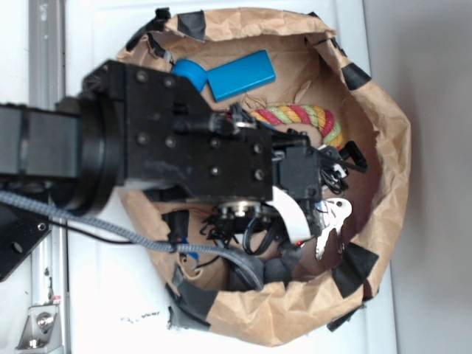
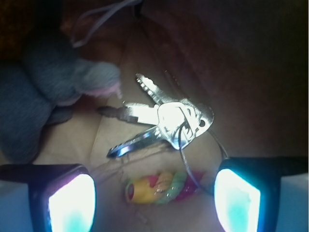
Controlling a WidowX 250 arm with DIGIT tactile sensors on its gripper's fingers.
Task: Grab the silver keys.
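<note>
Three silver keys (image 2: pixel 166 118) fanned beyond my gripper (image 2: pixel 154 200), jaws wide open; rope (image 2: pixel 161 188) lies between my fingertips (image 2: pixel 72 203).

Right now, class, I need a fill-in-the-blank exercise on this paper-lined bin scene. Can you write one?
1. The gripper is ____, holding nothing.
2. The silver keys lie on brown ____.
3. Near the keys in the wrist view lies the end of a red, yellow and green ____.
4. The blue block lies at the bin's ____ edge in the exterior view.

Answers: open; paper; rope; top
</note>
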